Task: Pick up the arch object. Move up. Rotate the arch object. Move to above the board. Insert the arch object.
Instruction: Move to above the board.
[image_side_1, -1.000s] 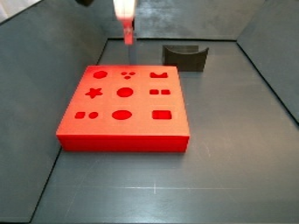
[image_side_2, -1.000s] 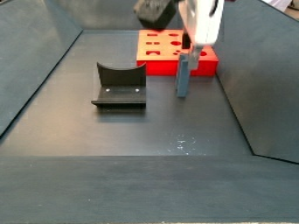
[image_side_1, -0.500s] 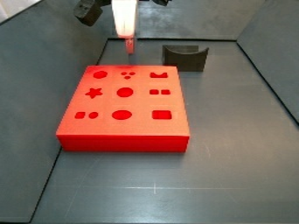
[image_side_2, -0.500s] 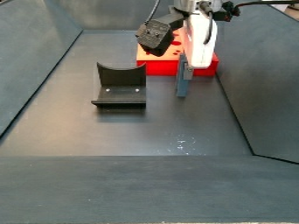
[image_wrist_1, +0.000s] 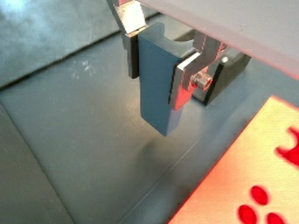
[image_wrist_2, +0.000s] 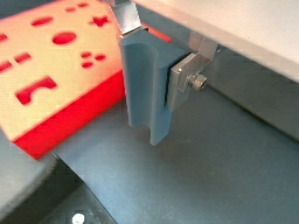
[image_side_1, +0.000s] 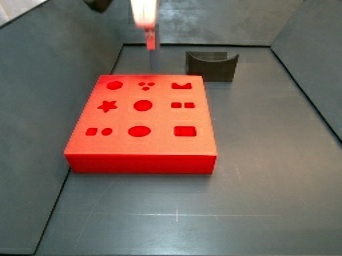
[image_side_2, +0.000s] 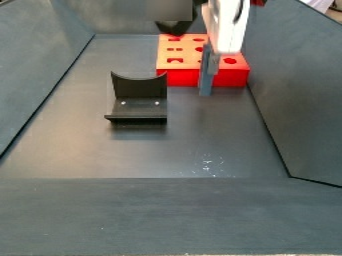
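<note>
Beside the red board (image_side_2: 201, 60), silver fingers (image_wrist_1: 187, 77) pinch the smooth grey-blue arch object (image_wrist_1: 156, 87).

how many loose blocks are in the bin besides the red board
1. The arch object, a grey-blue bar, stands upright between the fingers of the gripper beside the board. A dark U-notch bracket is fixed to the floor, apart from both. None seem hidden.

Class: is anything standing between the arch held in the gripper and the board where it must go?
Nothing visible. The gripper holds the arch upright right beside the board; the fixture stands off to the side.
</note>
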